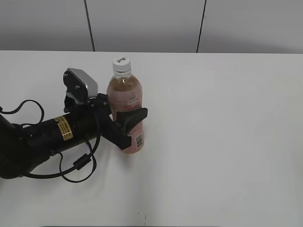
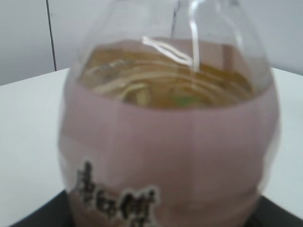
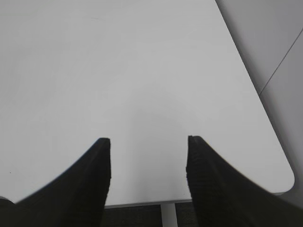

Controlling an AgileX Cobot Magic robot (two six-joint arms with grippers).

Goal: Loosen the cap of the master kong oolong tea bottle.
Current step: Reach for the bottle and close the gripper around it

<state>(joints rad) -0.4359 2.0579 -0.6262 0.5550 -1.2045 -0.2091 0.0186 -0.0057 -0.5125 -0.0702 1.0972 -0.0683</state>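
The master kong oolong tea bottle stands upright on the white table, amber tea inside, pink label around it. Its white cap with a small dark mark is on top. My left gripper reaches in from the left and is shut on the bottle at label height, one black finger across its front. In the left wrist view the bottle fills the frame, with dark jaw edges at the bottom corners; the cap is out of view there. My right gripper is open and empty above bare table and does not show in the exterior view.
The white table stretches to the right of the bottle. The left arm's black cable loops on the table at the front left. The right wrist view shows the table's edge and rounded corner close below the open jaws.
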